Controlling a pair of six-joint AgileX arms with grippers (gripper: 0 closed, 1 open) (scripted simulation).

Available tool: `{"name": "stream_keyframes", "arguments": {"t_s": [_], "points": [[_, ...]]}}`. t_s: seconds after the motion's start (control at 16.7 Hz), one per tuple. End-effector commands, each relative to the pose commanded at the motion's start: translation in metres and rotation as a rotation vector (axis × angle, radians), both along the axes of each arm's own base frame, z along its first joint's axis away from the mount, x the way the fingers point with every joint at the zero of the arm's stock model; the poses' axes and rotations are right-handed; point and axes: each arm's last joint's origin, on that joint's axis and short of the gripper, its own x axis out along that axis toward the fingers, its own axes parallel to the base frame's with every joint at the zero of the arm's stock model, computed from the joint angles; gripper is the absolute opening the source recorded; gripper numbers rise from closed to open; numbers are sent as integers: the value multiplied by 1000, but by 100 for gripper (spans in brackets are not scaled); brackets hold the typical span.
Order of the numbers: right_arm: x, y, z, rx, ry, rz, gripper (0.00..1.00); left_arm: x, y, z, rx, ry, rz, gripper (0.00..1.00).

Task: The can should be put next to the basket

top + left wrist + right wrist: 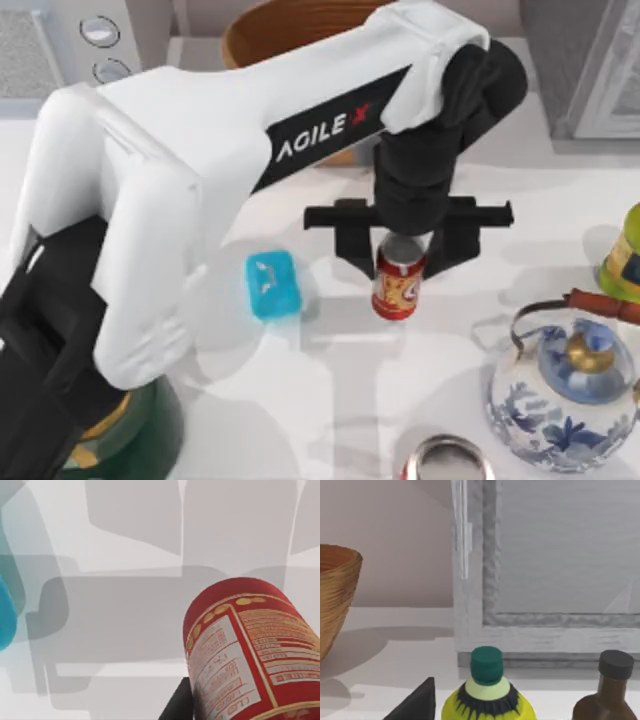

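The red can (398,287) with a cream emblem and silver top stands upright near the middle of the table. My left gripper (401,252) reaches down over it, its black fingers pressed against both sides of the can's upper part, shut on it. The left wrist view shows the can (250,650) close up, with one dark finger (177,706) beside it. The tan wicker basket (290,30) sits at the back of the table, largely hidden behind my left arm, some way beyond the can. It also appears in the right wrist view as the basket (335,595).
A light blue block (272,285) lies left of the can. A blue-and-white kettle (565,390) stands at the front right, a silver-topped can (445,460) at the front edge, and a yellow-green bottle (625,255) at the right edge. A brown bottle (607,695) stands beside it.
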Motion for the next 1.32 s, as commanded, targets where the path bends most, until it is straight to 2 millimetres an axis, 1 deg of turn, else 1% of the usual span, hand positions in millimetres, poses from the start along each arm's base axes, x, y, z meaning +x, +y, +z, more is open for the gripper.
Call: {"name": "stream_keyframes", "arguments": {"t_s": [0.72, 0.78, 1.32], "points": [[0, 0, 0, 0, 0, 0, 100, 0, 0, 0, 0, 0, 0, 98], [0, 0, 0, 0, 0, 0, 100, 0, 0, 0, 0, 0, 0, 100], [0, 0, 0, 0, 0, 0, 100, 1, 0, 0, 2, 2, 2, 100]]}}
